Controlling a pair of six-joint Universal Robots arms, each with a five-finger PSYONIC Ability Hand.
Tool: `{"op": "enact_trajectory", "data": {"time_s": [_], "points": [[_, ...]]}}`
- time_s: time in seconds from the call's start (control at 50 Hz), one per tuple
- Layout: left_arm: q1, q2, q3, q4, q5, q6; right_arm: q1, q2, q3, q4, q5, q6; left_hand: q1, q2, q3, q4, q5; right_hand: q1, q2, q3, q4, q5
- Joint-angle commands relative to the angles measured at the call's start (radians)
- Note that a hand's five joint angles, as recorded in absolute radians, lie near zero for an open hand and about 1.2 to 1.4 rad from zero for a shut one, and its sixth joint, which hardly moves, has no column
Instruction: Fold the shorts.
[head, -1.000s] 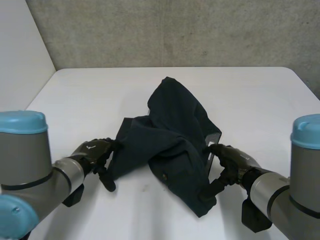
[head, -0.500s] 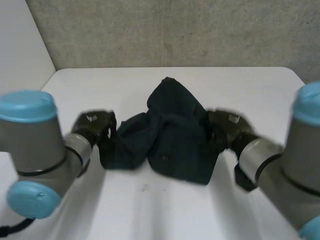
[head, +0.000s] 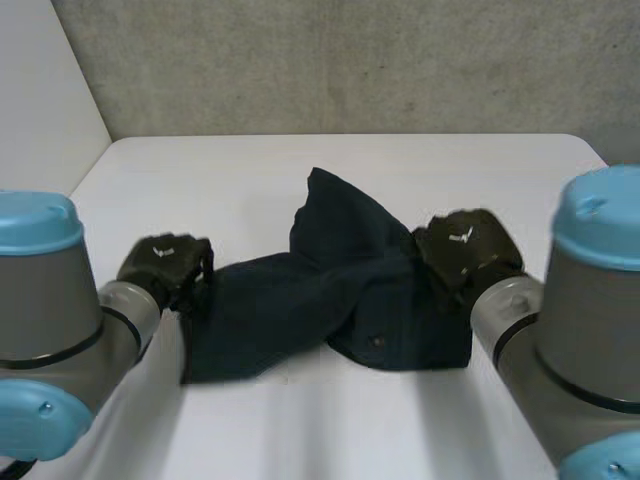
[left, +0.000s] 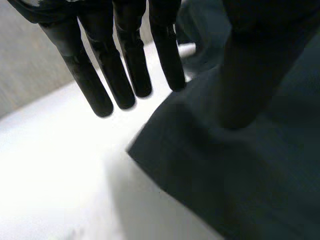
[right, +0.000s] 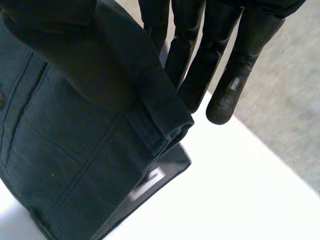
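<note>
So L hand (head: 165, 262) & R hand (head: 465, 250) each pinch shorts (head: 300, 312) edge w/ thumb.

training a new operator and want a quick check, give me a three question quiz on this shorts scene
1. True or false: the shorts lie untouched on the table.
2. Where on the shorts is the left hand? A) the middle B) at one end C) nowhere
3. Fill in: the right hand pinches the shorts between straight fingers and its ____.
Key: 1 false; 2 B; 3 thumb.
</note>
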Motion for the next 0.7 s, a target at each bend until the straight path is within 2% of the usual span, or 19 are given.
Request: {"op": "enact_trajectory", "data": {"time_s": [0.02,0.08,0.3,0.42,0.56,0.7], "points": [[0.002,0.017,-0.023,-0.061,-0.002,-0.006,-0.011,0.045,0.001,-0.001,0.0,0.013,-0.286,-0.3,-0.314,-0.308,-0.311,0.432,0.223,0.215,0.21,0.253],[0.002,0.068,-0.055,-0.095,0.0,-0.011,-0.011,0.042,0.005,-0.001,-0.002,0.013,-0.369,-0.383,-0.397,-0.391,-0.394,0.432,0.223,0.215,0.21,0.253],[-0.015,0.121,-0.18,-0.108,0.001,-0.013,-0.012,0.036,0.008,-0.003,0.0,0.016,-0.343,-0.357,-0.37,-0.365,-0.368,0.432,0.223,0.215,0.21,0.253],[-0.041,0.092,-0.201,-0.093,0.0,-0.013,-0.012,0.034,0.01,-0.003,0.0,0.02,-0.337,-0.351,-0.364,-0.359,-0.362,0.432,0.223,0.215,0.21,0.253],[-0.069,-0.032,-0.171,-0.087,-0.003,-0.014,-0.012,0.03,0.008,-0.001,-0.002,0.069,-0.293,-0.307,-0.32,-0.315,-0.318,0.432,0.223,0.215,0.21,0.253],[-0.075,-0.05,-0.146,-0.043,-0.005,-0.039,-0.014,0.022,0.008,0.0,0.001,0.086,-0.202,-0.216,-0.229,-0.224,-0.227,0.432,0.223,0.215,0.21,0.253]]}}
